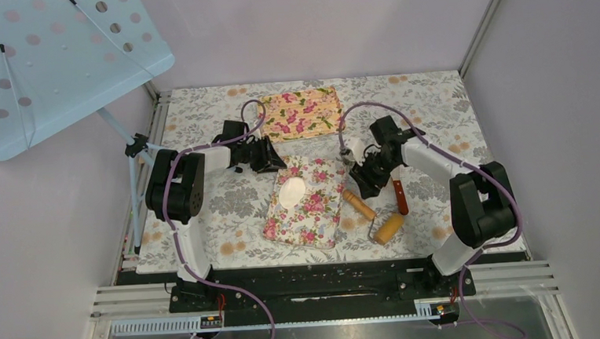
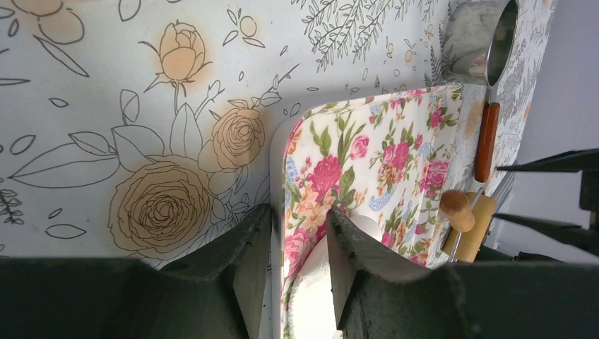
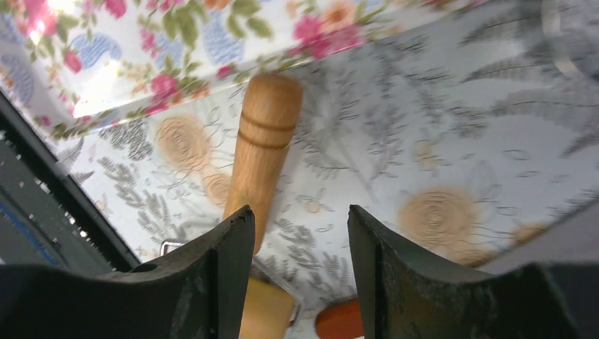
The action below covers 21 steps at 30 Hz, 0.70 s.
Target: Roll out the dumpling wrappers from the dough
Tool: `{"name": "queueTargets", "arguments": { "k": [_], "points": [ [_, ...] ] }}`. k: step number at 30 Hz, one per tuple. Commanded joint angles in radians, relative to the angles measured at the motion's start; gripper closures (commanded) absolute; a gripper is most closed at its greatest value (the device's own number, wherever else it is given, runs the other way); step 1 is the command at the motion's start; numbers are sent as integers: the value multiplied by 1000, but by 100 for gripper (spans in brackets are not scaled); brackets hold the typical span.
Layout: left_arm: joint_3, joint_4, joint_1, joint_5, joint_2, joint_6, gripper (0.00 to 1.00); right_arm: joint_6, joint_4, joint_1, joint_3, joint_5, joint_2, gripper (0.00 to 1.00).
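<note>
The dough (image 1: 292,190) is a white, partly flattened lump on a floral board (image 1: 316,220) in the middle of the table. No finished wrappers show. My left gripper (image 1: 271,159) is at the board's far left corner. In the left wrist view its jaws (image 2: 298,210) stand part open astride the board's white edge (image 2: 277,176), with the dough (image 2: 318,296) just behind them. The wooden roller (image 1: 378,218) lies right of the board. My right gripper (image 1: 363,183) is open and empty just above the roller's handle (image 3: 263,148).
A red-handled tool (image 1: 400,197) lies beside the roller. A shiny metal ring (image 2: 503,42) sits beyond the board's far right corner. A second floral cloth (image 1: 301,113) lies at the back. A blue perforated panel (image 1: 46,59) on a stand overhangs the left.
</note>
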Motion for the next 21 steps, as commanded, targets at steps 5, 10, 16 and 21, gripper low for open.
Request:
{"name": "queueTargets", "arguments": {
  "k": [5,10,16,21],
  "points": [
    [-19,-31,-1,-25,14,32,64,-11,79,-55,31,-100,-79,37],
    [-13,-39,-1,-22,21,40,64,120,304,-55,-22,48,-74,34],
    [-10,-38,-3,-27,23,42,64,301,351,-54,191,207,96,35],
    [-11,-35,-4,-38,15,45,64,447,315,-54,352,231,212,18]
  ]
}}
